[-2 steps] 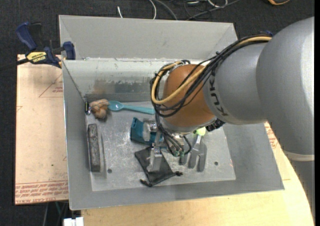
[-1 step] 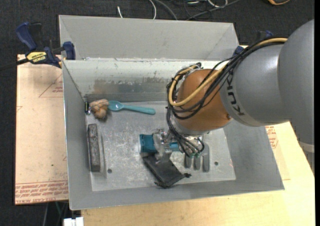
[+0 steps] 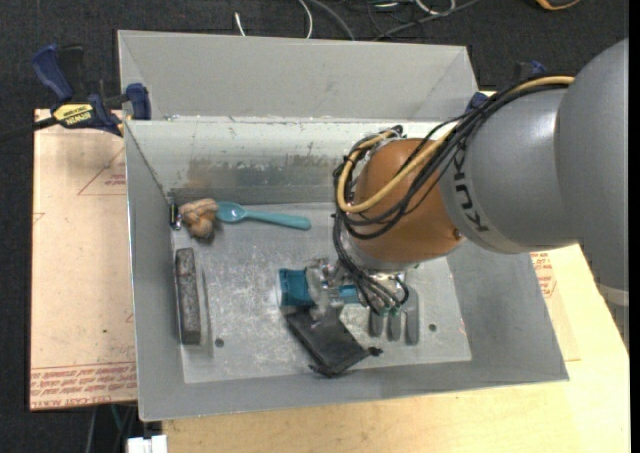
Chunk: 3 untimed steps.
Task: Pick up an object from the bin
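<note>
My gripper (image 3: 328, 286) is low in the middle of the bin, under the arm's orange cover. A small teal block (image 3: 293, 287) lies right against its left side, touching it or nearly so. Just in front of it a flat black piece (image 3: 328, 344) lies tilted on the bin floor. A few short dark pegs (image 3: 394, 323) sit close to its right.
A teal plastic spoon (image 3: 262, 217) lies by the back wall, with a tan lumpy thing (image 3: 199, 219) at its left end. A long grey bar (image 3: 187, 294) lies along the left wall. The arm comes in from the right and covers the back right part of the bin.
</note>
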Each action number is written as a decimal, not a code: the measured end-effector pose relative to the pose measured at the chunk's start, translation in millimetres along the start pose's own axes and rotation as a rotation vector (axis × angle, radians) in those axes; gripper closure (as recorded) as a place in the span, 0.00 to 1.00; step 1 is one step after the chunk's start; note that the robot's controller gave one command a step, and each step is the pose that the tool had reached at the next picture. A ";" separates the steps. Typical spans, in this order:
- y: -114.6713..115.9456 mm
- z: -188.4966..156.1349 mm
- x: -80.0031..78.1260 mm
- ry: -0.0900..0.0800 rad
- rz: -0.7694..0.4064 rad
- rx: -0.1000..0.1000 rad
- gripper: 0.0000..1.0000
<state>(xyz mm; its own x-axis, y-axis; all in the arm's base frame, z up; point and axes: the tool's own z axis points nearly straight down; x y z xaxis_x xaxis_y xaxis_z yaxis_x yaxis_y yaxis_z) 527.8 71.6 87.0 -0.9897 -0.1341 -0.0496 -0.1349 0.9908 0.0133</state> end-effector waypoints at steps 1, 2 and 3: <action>1.4 -1.0 2.5 -0.010 -0.022 0.000 1.00; 3.3 1.2 3.9 -0.025 0.017 -0.002 1.00; 15.5 -3.8 14.0 -0.032 -0.018 0.004 1.00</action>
<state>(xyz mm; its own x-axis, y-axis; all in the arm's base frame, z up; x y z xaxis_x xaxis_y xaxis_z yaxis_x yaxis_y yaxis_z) 511.7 85.0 90.4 -0.9852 -0.1511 -0.0813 -0.1523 0.9883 0.0082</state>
